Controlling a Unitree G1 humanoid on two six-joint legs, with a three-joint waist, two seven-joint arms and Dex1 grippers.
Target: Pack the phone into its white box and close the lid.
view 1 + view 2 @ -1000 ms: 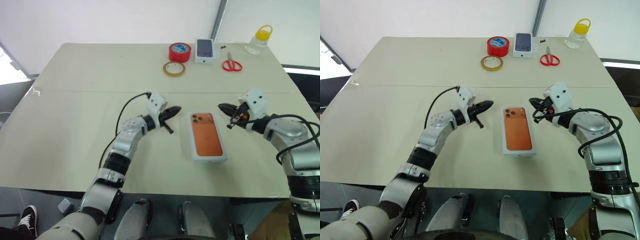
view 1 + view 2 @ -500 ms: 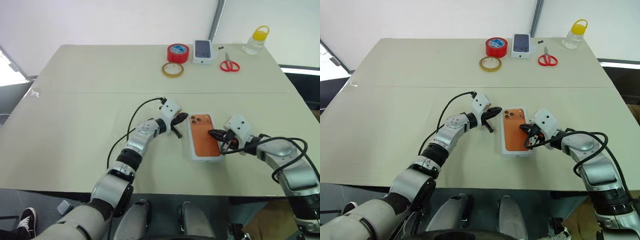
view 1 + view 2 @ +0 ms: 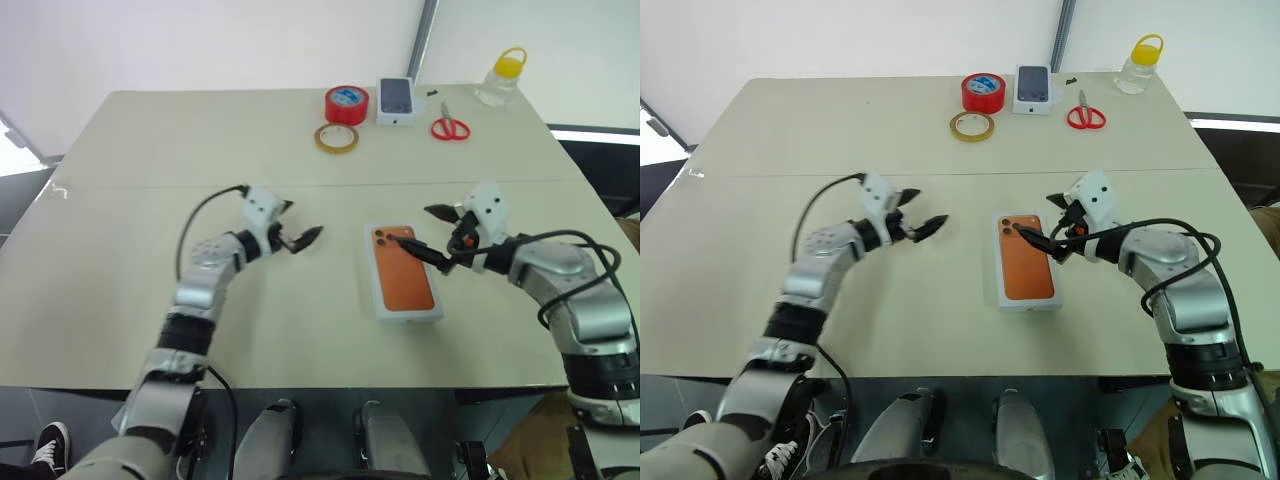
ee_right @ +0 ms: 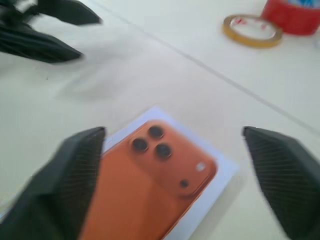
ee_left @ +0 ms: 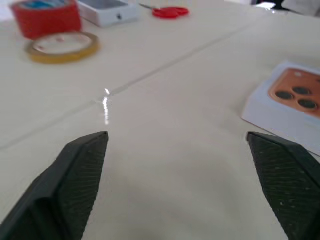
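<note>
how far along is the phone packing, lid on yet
Done: the white box mid-table is closed. In hand: nothing; the left gripper and right gripper are both open, the left beside the box, the right over the printed phone's camera end. Left: nothing. The lid is already on the box.

Both hands (image 3: 292,238) (image 3: 428,232) now open, left retracted

1. A red tape roll (image 3: 346,104) stands near the table's (image 3: 150,150) far edge.
2. A yellowish tape ring (image 3: 336,138) lies flat just in front of it.
3. A small white box printed with a dark phone picture (image 3: 396,100) sits beside the red roll.
4. Red-handled scissors (image 3: 449,127) lie beside that box.
5. A clear jar with a yellow lid (image 3: 497,80) stands at the far right corner.
</note>
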